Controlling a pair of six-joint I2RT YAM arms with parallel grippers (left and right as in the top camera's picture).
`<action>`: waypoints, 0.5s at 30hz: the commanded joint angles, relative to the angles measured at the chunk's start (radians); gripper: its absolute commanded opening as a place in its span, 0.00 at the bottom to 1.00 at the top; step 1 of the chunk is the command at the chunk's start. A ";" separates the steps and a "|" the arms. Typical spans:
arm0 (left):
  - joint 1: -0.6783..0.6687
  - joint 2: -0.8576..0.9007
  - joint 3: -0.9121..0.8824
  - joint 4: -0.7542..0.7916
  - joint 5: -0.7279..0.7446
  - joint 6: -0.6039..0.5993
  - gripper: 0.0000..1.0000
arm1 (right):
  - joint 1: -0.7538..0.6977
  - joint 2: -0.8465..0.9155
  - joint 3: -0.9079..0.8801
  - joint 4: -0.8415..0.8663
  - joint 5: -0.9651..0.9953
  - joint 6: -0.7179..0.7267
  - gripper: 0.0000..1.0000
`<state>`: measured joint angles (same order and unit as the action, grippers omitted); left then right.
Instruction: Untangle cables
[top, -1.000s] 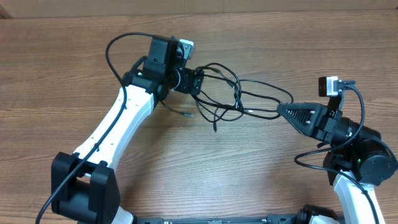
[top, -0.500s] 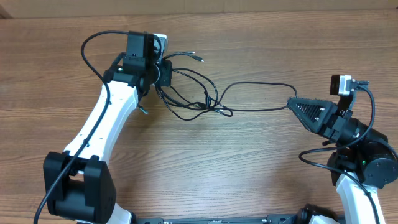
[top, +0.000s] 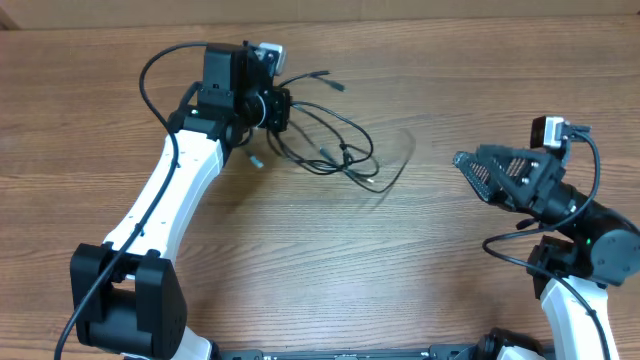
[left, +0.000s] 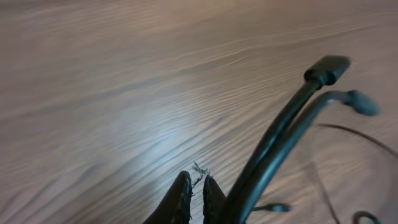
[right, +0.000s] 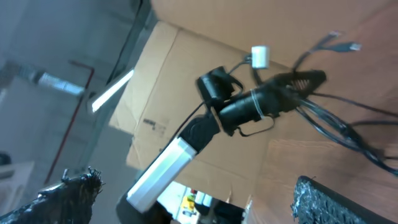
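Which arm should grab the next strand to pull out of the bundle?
Right, probably: the right gripper is open and empty, facing the cables, while the left gripper is shut on them, anchoring the bunch.

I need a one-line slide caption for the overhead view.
Left hand grips the tangled cables; right hand open, holding nothing.

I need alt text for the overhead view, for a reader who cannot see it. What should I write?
From above: the left gripper is shut on a tangle of thin black cables that spreads over the wooden table. The right gripper is open and empty, apart from the cables.
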<state>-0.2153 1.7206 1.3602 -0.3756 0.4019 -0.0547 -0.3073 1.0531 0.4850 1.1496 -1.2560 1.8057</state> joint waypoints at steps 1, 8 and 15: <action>0.001 -0.009 -0.001 0.047 0.248 0.006 0.04 | -0.002 -0.008 0.021 -0.069 -0.017 -0.100 1.00; -0.003 -0.035 -0.001 0.117 0.338 -0.039 0.04 | -0.001 -0.008 0.021 -0.174 -0.042 -0.163 1.00; -0.055 -0.038 -0.001 0.284 0.362 -0.165 0.04 | 0.000 -0.008 0.020 -0.180 -0.060 -0.167 1.00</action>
<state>-0.2310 1.7203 1.3594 -0.1635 0.7101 -0.1177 -0.3069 1.0538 0.4854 0.9684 -1.3014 1.6592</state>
